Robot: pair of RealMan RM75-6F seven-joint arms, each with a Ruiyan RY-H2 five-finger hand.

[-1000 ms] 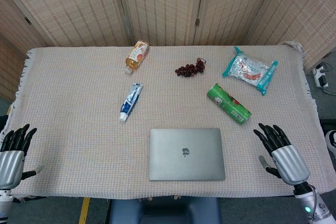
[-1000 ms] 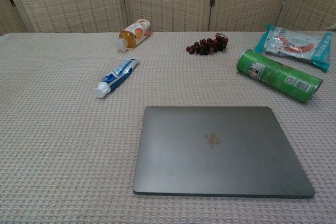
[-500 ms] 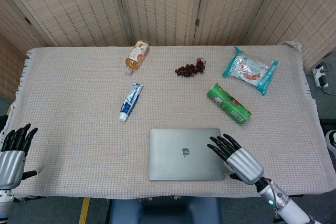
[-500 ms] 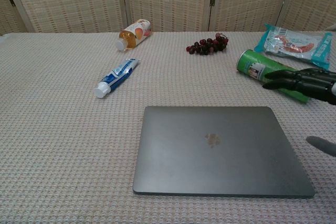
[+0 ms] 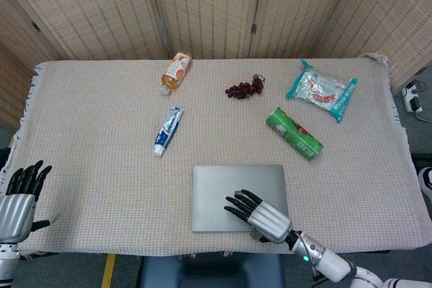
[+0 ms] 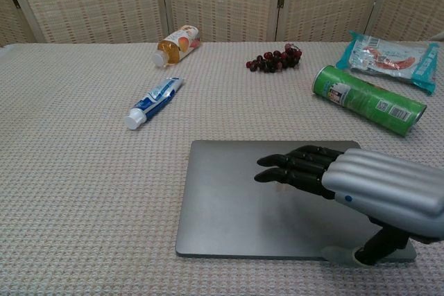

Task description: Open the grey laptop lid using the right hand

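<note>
The grey laptop (image 5: 216,190) (image 6: 229,199) lies closed and flat near the table's front edge. My right hand (image 5: 260,215) (image 6: 361,185) hovers over the lid's near right part, palm down, fingers stretched out and apart toward the left, holding nothing. Its thumb (image 6: 347,254) hangs down at the lid's front right edge; whether it touches is unclear. My left hand (image 5: 17,193) hovers above the table's front left corner, fingers spread, empty, far from the laptop.
A toothpaste tube (image 5: 167,131) lies left of and behind the laptop. A green chip can (image 5: 293,133) lies to its back right. Further back are a juice bottle (image 5: 176,72), grapes (image 5: 244,88) and a snack packet (image 5: 321,90).
My right hand has swept from the table's right side leftward onto the area above the laptop lid. The laptop stays closed and the left hand has barely moved.
</note>
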